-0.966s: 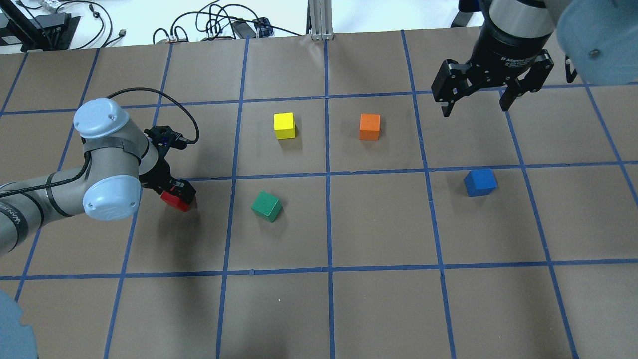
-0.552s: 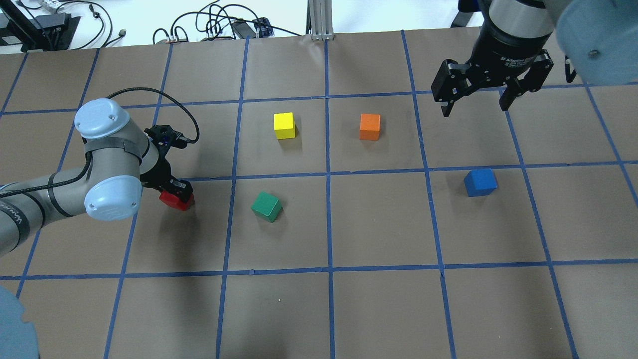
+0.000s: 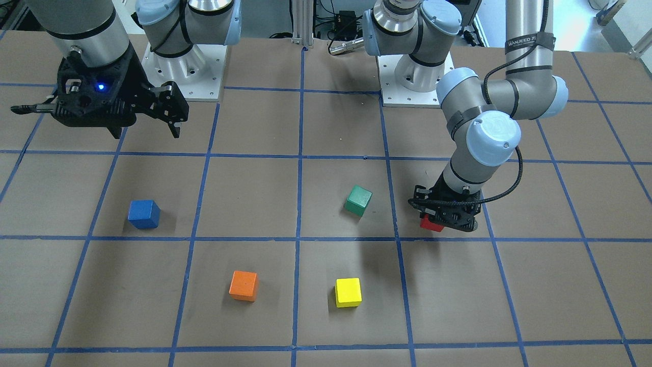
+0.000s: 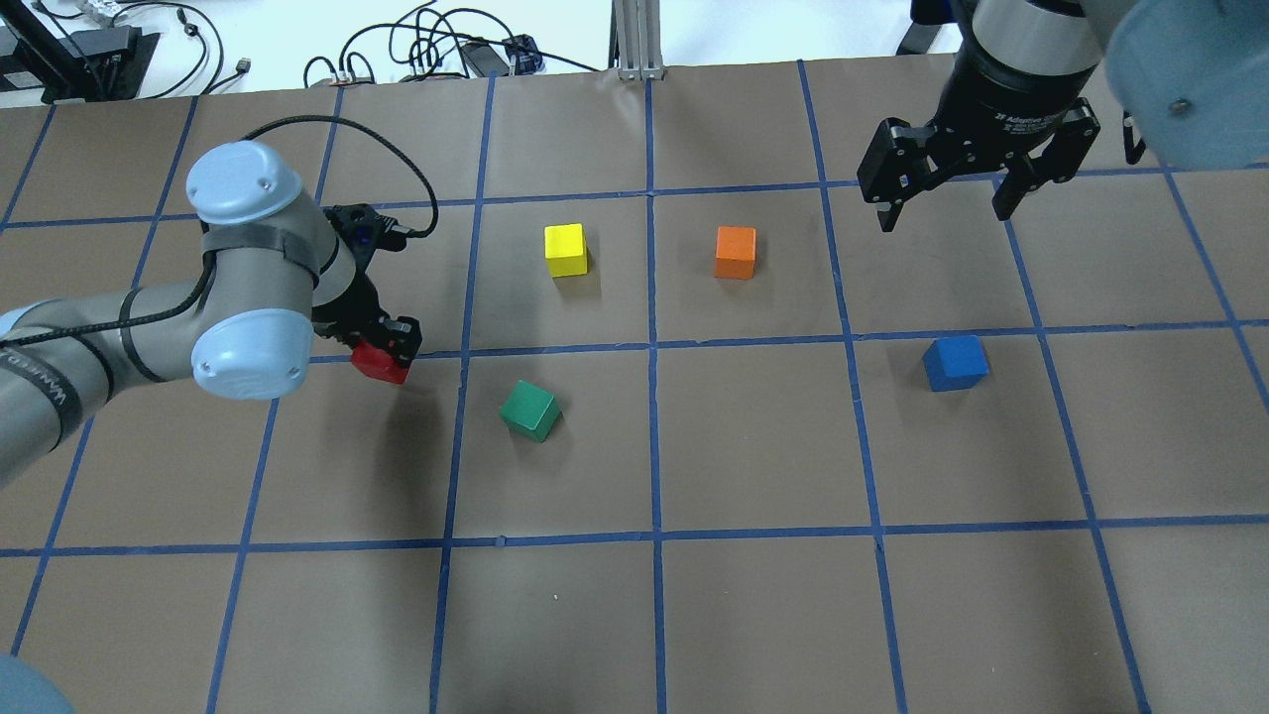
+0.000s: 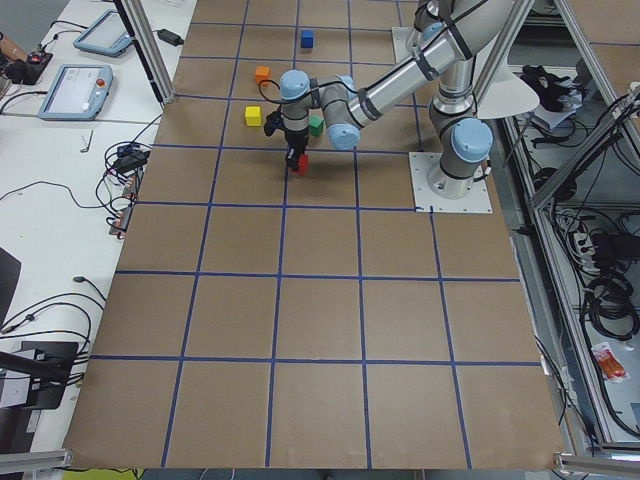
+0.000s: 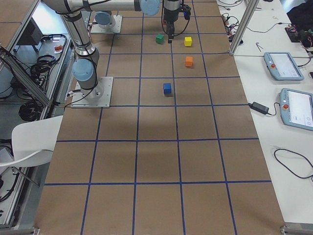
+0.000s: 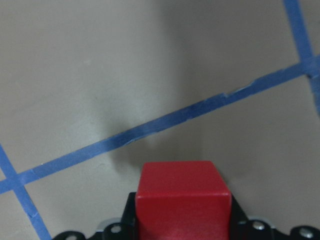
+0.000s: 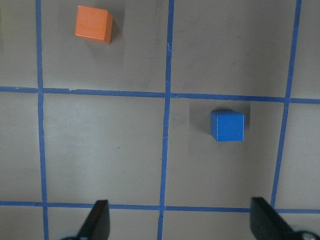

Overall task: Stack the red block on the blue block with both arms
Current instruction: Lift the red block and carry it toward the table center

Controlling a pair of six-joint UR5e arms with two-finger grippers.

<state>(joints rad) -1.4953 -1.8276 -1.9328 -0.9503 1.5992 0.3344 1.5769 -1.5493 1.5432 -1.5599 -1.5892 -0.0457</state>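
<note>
My left gripper (image 4: pixel 385 349) is shut on the red block (image 4: pixel 379 363) and holds it above the table, left of the green cube; it also shows in the front view (image 3: pixel 432 223) and fills the bottom of the left wrist view (image 7: pixel 181 198). The blue block (image 4: pixel 956 362) sits on the table at the right, also in the front view (image 3: pixel 144 214) and the right wrist view (image 8: pixel 227 125). My right gripper (image 4: pixel 947 203) is open and empty, high above the table, beyond the blue block.
A green cube (image 4: pixel 530 411), a yellow cube (image 4: pixel 566 250) and an orange cube (image 4: pixel 736 252) lie between the red and blue blocks. The brown table (image 4: pixel 753 595) bears a blue tape grid. Cables lie past its far edge.
My left gripper has lifted the red block and carried it up and to the right, toward the table's middle. The right arm has stayed put.
</note>
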